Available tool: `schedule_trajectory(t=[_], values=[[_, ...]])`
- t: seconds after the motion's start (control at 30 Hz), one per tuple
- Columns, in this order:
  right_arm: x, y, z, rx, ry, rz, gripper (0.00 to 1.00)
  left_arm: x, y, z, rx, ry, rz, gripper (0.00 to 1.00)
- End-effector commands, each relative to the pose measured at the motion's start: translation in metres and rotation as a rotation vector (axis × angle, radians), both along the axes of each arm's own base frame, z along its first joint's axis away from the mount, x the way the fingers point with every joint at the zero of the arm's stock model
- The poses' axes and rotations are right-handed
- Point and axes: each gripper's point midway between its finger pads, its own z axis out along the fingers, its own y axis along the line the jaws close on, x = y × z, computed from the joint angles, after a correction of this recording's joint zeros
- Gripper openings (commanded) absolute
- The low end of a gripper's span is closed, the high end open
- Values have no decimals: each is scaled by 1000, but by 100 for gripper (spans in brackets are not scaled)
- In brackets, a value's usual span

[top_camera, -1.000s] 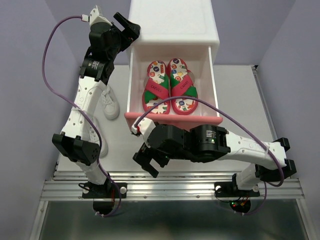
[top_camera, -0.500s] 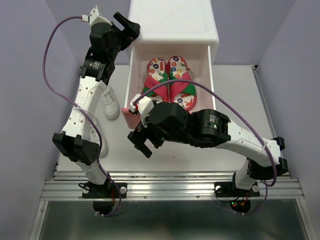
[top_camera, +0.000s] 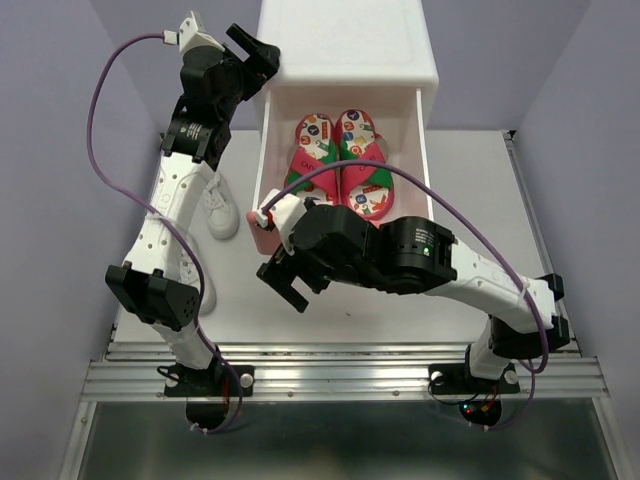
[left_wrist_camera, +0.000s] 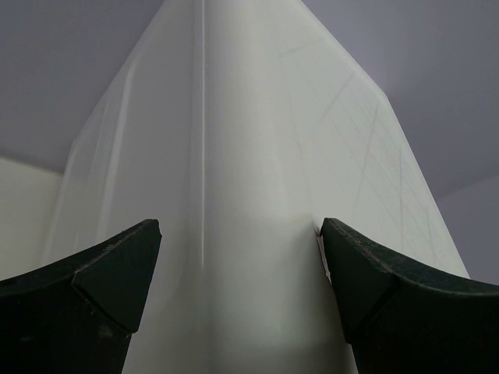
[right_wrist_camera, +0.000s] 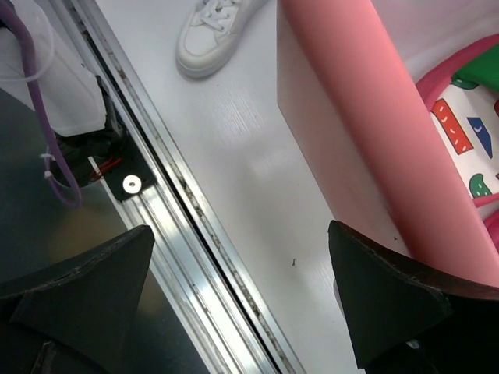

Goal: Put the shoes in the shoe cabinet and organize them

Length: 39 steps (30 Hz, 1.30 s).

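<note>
A: Starting at the right gripper (top_camera: 284,283)?

B: Spread wide, clasping nothing. Hanging just off the near left corner of the open drawer (top_camera: 262,150), beside its pink front (right_wrist_camera: 366,125), above the table (top_camera: 470,180). Between the fingers (right_wrist_camera: 78,288), in the wrist view: tabletop, a metal rail (right_wrist_camera: 179,210) and the end of that pink front.

A: And inside that drawer?

B: Filled by the pair of red flip-flops (top_camera: 340,165), laid side by side, printed footbeds up, green-and-red straps crossed over them. The left one hidden at the near end by the right arm.

A: Over to the left gripper (top_camera: 257,52)?

B: Released too, gripping nothing. Set astride an upright corner on the left side of the white shoe cabinet (top_camera: 345,40), one finger either side of the edge; impossible to tell whether touching.

A: Anything outside the cabinet?

B: On the table, near the drawer's left wall: a white lace-up sneaker (top_camera: 220,205). Closer to the arm bases: a second sneaker (top_camera: 205,290), mostly hidden under the left arm. Neither in a gripper, neither in the drawer.
</note>
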Motion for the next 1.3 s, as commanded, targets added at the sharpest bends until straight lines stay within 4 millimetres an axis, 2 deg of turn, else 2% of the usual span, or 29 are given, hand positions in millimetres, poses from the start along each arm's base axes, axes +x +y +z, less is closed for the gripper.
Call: schedule_trajectory(t=[0.0, 0.07, 0.1, 0.17, 0.2, 0.27, 0.3, 0.37, 0.47, 0.5, 0.6, 0.63, 0.67, 0.7, 0.73, 0.77, 0.83, 0.93, 0.97, 1.07, 1.2, 1.27], values=[[108, -110, -14, -306, -229, -509, 100, -13, 32, -122, 227, 387, 49, 94], [100, -116, -21, -314, -201, -475, 100, -12, 32, -123, 231, 388, 49, 94], [94, -114, -38, -349, -166, -431, 100, -12, 31, -122, 232, 385, 48, 94], [84, -113, -52, -373, -120, -373, 100, -12, 31, -122, 237, 384, 48, 94], [83, -115, -65, -408, -110, -372, 100, -11, 31, -124, 238, 388, 48, 94], [87, -115, -68, -417, -133, -377, 100, -11, 32, -124, 239, 388, 49, 94], [93, -118, -63, -415, -166, -416, 100, -12, 32, -126, 241, 392, 47, 94], [102, -112, -50, -374, -212, -442, 100, -11, 31, -127, 241, 393, 46, 94], [125, -119, -33, -442, -350, -504, 100, -11, 30, -128, 237, 393, 42, 94], [137, -126, -29, -493, -403, -554, 100, -11, 31, -127, 236, 390, 45, 94], [164, -136, 2, -480, -494, -647, 100, -10, 30, -126, 236, 385, 42, 94], [166, -138, 11, -475, -520, -658, 100, -10, 30, -127, 237, 388, 42, 94], [168, -143, 16, -552, -569, -635, 100, -9, 30, -127, 237, 388, 42, 94], [170, -155, 27, -615, -633, -690, 100, -9, 30, -126, 236, 385, 44, 94], [177, -165, 43, -575, -664, -744, 100, -8, 31, -126, 236, 386, 45, 94], [182, -169, 43, -645, -692, -711, 100, -8, 30, -126, 236, 384, 45, 94], [191, -172, 63, -531, -705, -761, 100, -7, 29, -126, 235, 382, 42, 94], [200, -171, 84, -465, -734, -797, 100, -6, 28, -130, 230, 389, 40, 93], [203, -173, 88, -473, -748, -790, 100, -6, 28, -132, 228, 394, 41, 93], [212, -162, 86, -428, -761, -771, 100, -5, 27, -134, 226, 394, 38, 93], [243, -167, 81, -360, -744, -806, 100, -6, 27, -132, 232, 389, 34, 93], [250, -166, 89, -284, -732, -842, 100, -6, 26, -133, 232, 390, 31, 93]])
